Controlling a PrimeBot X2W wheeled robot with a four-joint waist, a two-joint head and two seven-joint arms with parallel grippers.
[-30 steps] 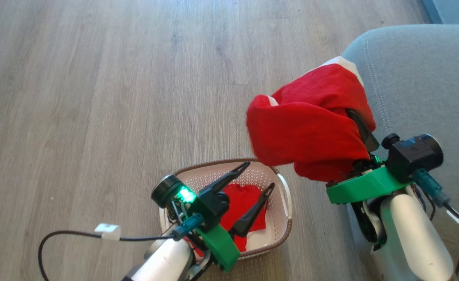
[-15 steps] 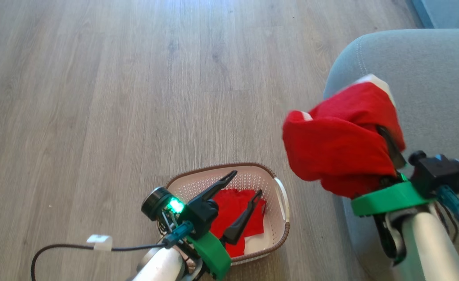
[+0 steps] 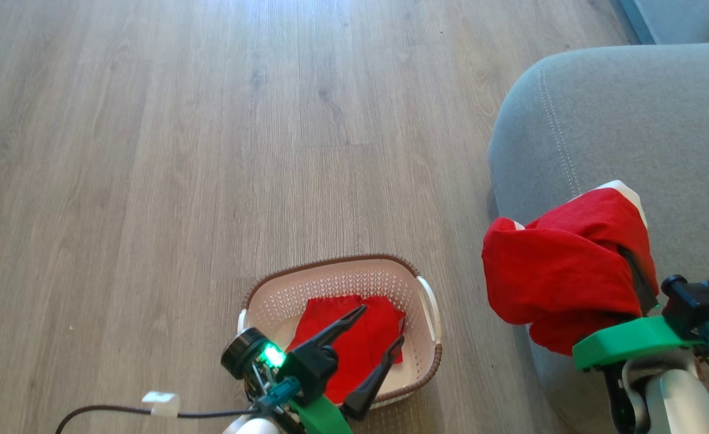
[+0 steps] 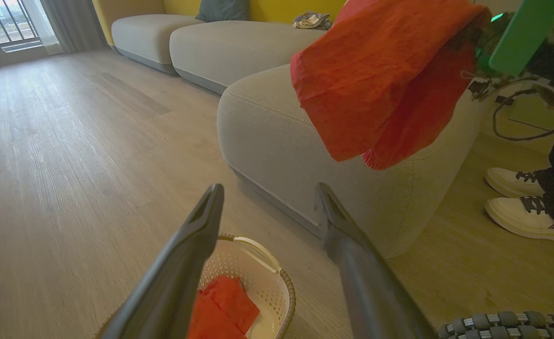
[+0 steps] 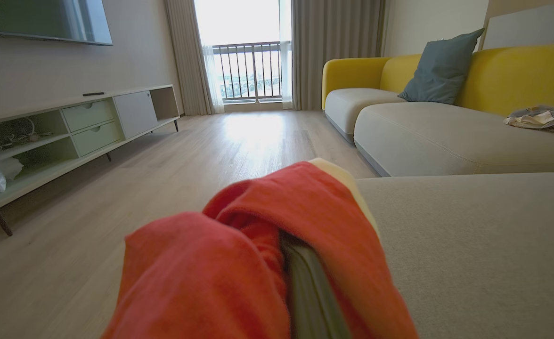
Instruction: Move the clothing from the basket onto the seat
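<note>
Right tool (image 3: 630, 271), closed on a red garment (image 3: 559, 271), holds it draped over the seat (image 3: 632, 120)'s rounded corner. Left tool (image 3: 382, 323), spread wide and empty, hovers above the basket (image 3: 330, 263) on the floor, where a second garment (image 3: 336, 319) lies.

1. I'm in a home living room: yellow-backed sofa (image 5: 508, 75) and pillow (image 5: 439, 68) at two o'clock.
2. Television (image 5: 41, 21) over a low cabinet (image 5: 93, 127) at ten o'clock.
3. Curtained balcony door (image 5: 251, 70) at twelve.
</note>
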